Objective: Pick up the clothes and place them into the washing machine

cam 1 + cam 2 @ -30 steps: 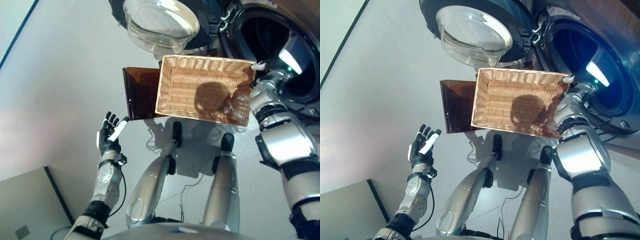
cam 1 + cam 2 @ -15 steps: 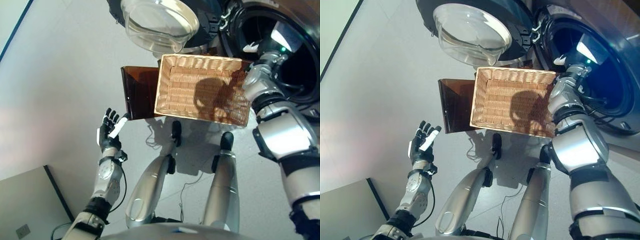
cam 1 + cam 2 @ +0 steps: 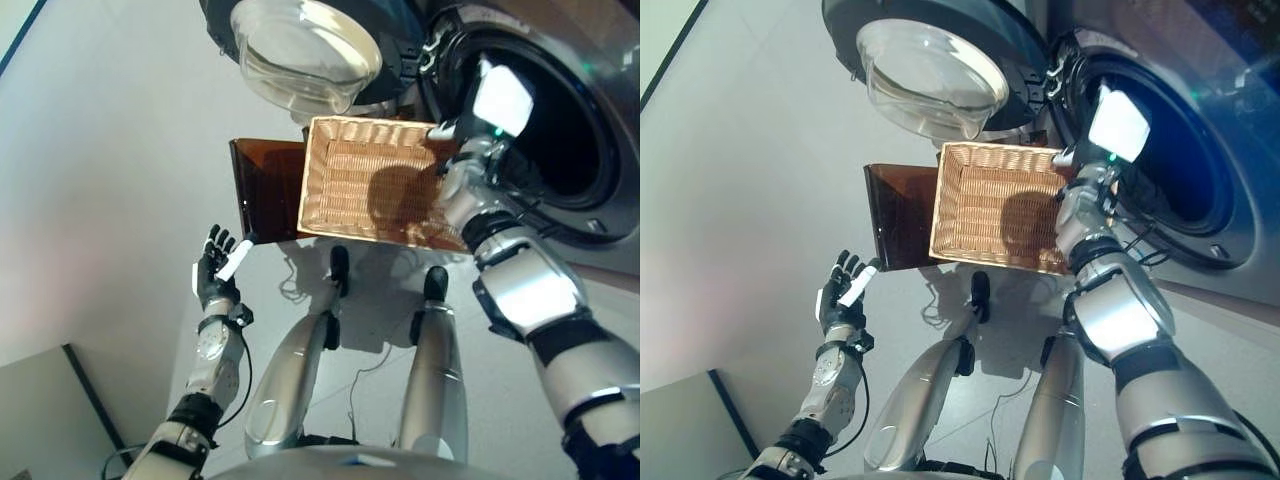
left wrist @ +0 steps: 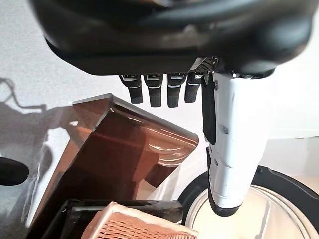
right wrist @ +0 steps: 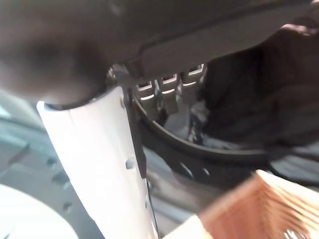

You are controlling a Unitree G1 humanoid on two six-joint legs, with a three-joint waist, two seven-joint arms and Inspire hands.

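Note:
No clothes show in the wicker basket (image 3: 352, 176), whose woven bottom is bare. My right hand (image 3: 502, 100) is raised at the mouth of the washing machine drum (image 3: 570, 140), above the basket's far right corner. In its wrist view the fingers (image 5: 167, 89) and white-covered thumb (image 5: 104, 159) are straight and hold nothing; a dark mass (image 5: 279, 74) lies inside the drum past the door seal. My left hand (image 3: 217, 272) hangs open at the lower left, away from the basket, with nothing in it.
The basket rests on a brown translucent stand (image 3: 262, 190) in front of the machine. The round glass door (image 3: 305, 50) is swung open to the left of the drum. A grey panel (image 3: 40, 420) lies at the lower left on the floor.
My right hand has moved left at the drum's mouth, toward the basket's far right corner, rising slightly. The whole picture has shifted slightly. The left hand has stayed where it was.

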